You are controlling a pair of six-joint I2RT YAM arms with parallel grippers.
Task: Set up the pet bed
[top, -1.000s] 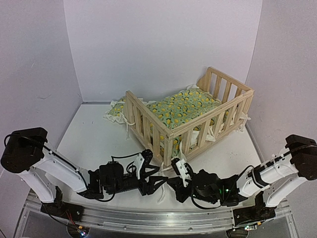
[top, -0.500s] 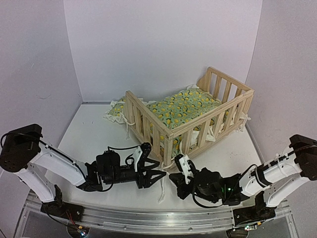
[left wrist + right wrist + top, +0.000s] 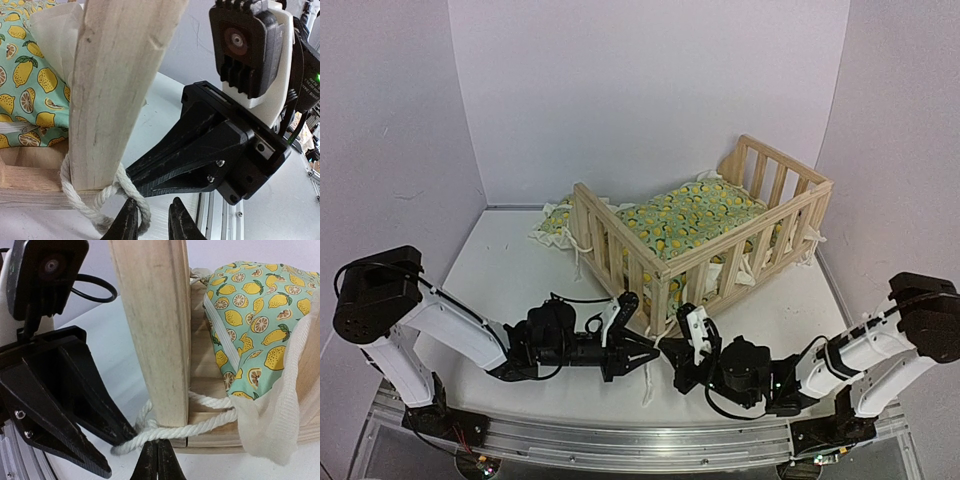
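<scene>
Both claws have stayed at the bed's near corner since a second ago. Then the left jaws were spread wide. The bed has not shifted.

Left claw (image 3: 152, 225): jaws narrowed to a small gap. A loop of the rope (image 3: 80, 205) lies at that gap, against one finger (image 3: 129, 222). Whether the loop is actually pinched cannot be told from the wrist view.

Right claw (image 3: 157, 462): jaws fully closed, tips meeting just under the rope where it wraps the post (image 3: 152, 325). A grip on the rope is not confirmed.

The two claws face each other from opposite sides of the post, nearly touching. Judged purpose: one side steadies the tie while the other works it, since the rope anchors the cushion (image 3: 690, 215) to the frame.

Rope: wound around the post foot, just above the bottom rail, with a free end trailing on the table (image 3: 510, 270) toward the arms.

Bed (image 3: 700, 255): standing upright at centre-right of the table, angled, low side to the far left. The cushion lies inside, with its ruffle showing through the slats — one patterned corner spills out past the low side.
</scene>
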